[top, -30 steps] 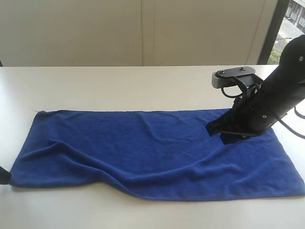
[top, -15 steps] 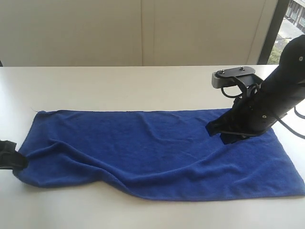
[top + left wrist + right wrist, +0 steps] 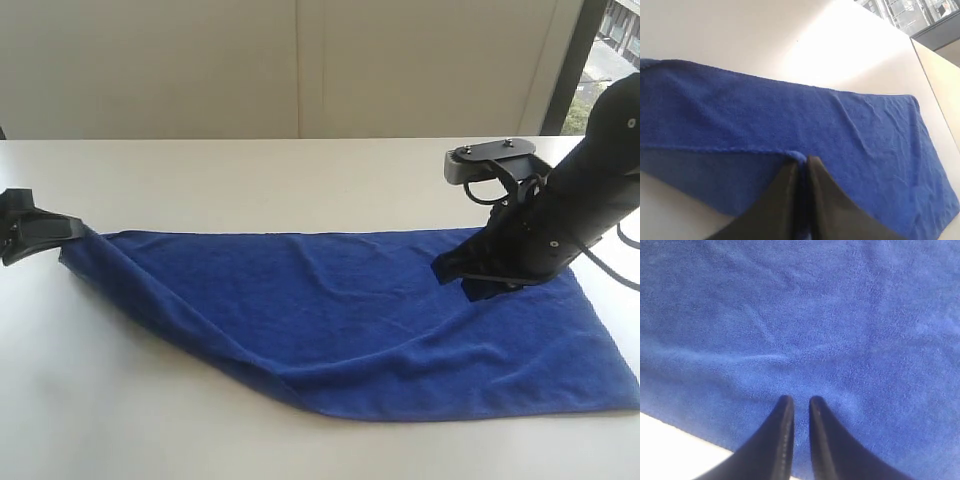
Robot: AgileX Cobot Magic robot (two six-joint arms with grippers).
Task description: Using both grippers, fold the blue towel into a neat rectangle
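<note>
White table (image 3: 250, 180), beige wall (image 3: 200, 60) 12 o'clock | left gripper (image 3: 801, 161) pinching blue towel (image 3: 330, 310) corner, 9 o'clock | right gripper (image 3: 797, 401) narrow, grip unclear

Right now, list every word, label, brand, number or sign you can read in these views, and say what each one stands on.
None: no text can be read in any view.
The blue towel is plain, the white table carries no print, and the grey plate on the right arm shows no lettering that I can make out.
</note>
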